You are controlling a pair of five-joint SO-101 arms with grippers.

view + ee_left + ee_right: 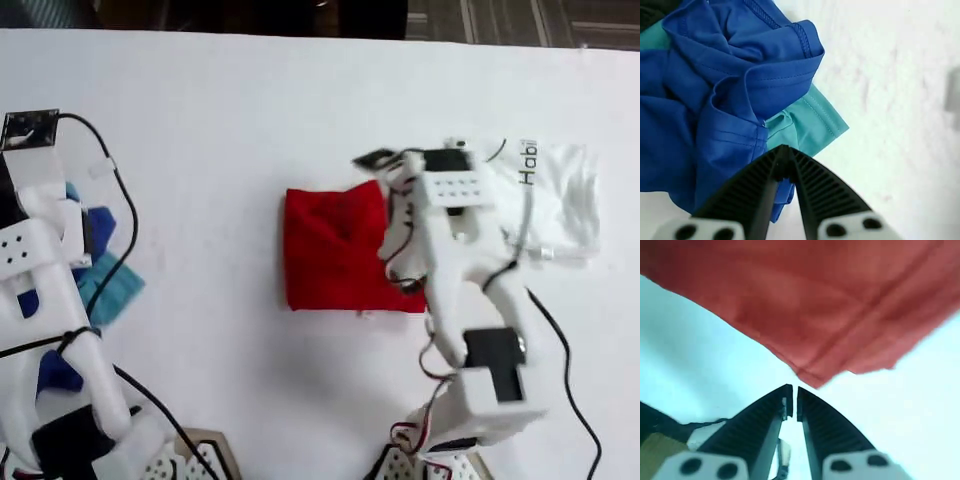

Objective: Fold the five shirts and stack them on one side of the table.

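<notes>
A red shirt (335, 252) lies folded into a rough square at the table's middle. A crumpled plastic bag lies to its right, partly under the right arm. My right gripper (791, 401) is shut and holds nothing, its tips just off the red shirt's (805, 305) hemmed edge; from above it sits at that shirt's far right corner (378, 160). At the left edge a crumpled blue shirt (715, 95) lies over a teal shirt (812, 122). My left gripper (785, 170) hangs shut just above the blue cloth, gripping nothing.
The left arm (45, 290) and its cable cover much of the blue and teal pile (105, 285). A bit of dark cloth (650, 12) peeks out beside the blue shirt. White table (220, 130) stretches bare between the pile and the red shirt.
</notes>
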